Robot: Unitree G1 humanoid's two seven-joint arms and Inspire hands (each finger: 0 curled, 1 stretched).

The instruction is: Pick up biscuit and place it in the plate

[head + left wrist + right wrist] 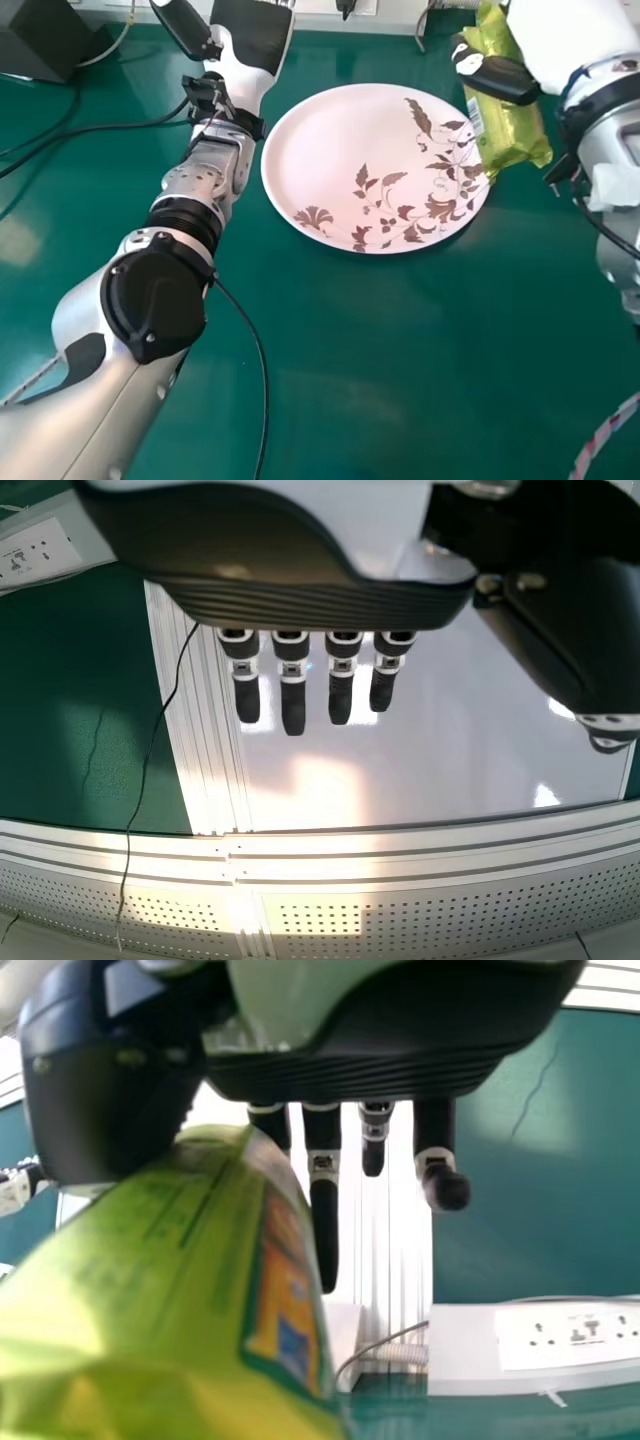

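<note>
The biscuit, a yellow-green packet [507, 118], is held by my right hand [497, 77] at the right edge of the plate [340, 130], with its lower part overlapping the rim. The plate is round and pale pink with brown leaf patterns. In the right wrist view the packet [170, 1290] lies between the thumb and fingers of my right hand [322, 1200]. My left hand [250, 35] is beyond the plate's left side, holding nothing; in the left wrist view the fingers of my left hand [292, 695] hang straight.
The green table [370, 370] bears a dark box [45, 40] at the far left, with black cables [100, 128] near it. Along the table's far edge runs a white strip with sockets [570, 1335]. A braided cord [604, 436] crosses the near right corner.
</note>
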